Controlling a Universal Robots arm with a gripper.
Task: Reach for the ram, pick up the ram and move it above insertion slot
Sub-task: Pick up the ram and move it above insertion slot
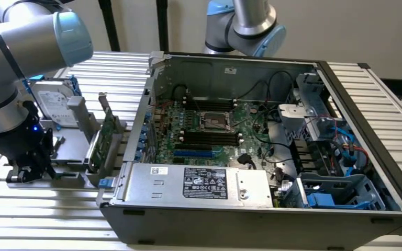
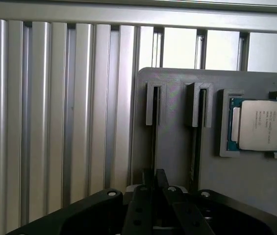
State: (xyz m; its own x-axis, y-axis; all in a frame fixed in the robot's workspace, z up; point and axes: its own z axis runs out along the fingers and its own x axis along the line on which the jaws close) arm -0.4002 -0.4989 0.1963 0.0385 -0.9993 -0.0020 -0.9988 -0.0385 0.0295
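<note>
The ram (image 2: 154, 132) shows edge-on as a thin dark stick standing in a slotted grey holder (image 2: 177, 147). A second thin stick (image 2: 195, 142) stands in the neighbouring slot. My gripper (image 2: 154, 174) is right over the first stick, its two fingers drawn close together on either side of it. In the exterior view my gripper (image 1: 21, 175) hangs low over the grey holder (image 1: 65, 175) on the slatted table, at the exterior view's left of the open computer case (image 1: 152, 104). The motherboard's dark memory slots (image 1: 208, 137) lie inside the case.
A silver hard drive (image 1: 51, 104) and a green card with a metal bracket (image 1: 103, 136) stand upright in the holder. A processor chip (image 2: 258, 125) sits in a holder recess. A second arm (image 1: 246, 26) stands behind the case. The power supply (image 1: 194, 183) fills the left part of the case's front.
</note>
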